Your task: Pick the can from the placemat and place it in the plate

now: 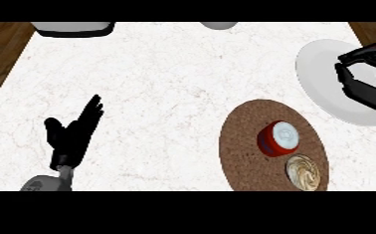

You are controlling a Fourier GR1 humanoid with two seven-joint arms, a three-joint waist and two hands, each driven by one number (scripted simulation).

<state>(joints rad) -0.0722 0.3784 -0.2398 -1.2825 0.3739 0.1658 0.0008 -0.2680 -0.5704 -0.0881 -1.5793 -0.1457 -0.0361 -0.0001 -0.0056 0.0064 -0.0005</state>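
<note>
Head view, looking steeply down on a white marbled counter point(169, 78) with dark wood showing at the upper left and upper right corners. The can point(279, 138), red body with a pale lid, stands on the brown round placemat point(246, 148) at lower right, near the mat's middle, seen at an angle so that both its lid and its red side show. Just below it on the same mat sits a small round tan object with a swirled top point(304, 172) (cannot tell what it is); the two look close, and contact cannot be judged. The white plate point(323, 78) lies at the right edge, above and right of the mat, apart from it, cut off by the frame. The right hand point(356, 76) is over the plate's right part, only partly in view; its fingers are curved and hold nothing, well apart from the can. The left hand point(73, 131) rests at lower left, fingers straight and pointing up, thumb out, touching nothing. Two pale objects are cut off at the top edge: one with a dark base at upper left point(73, 28), one near the centre point(219, 25).
</note>
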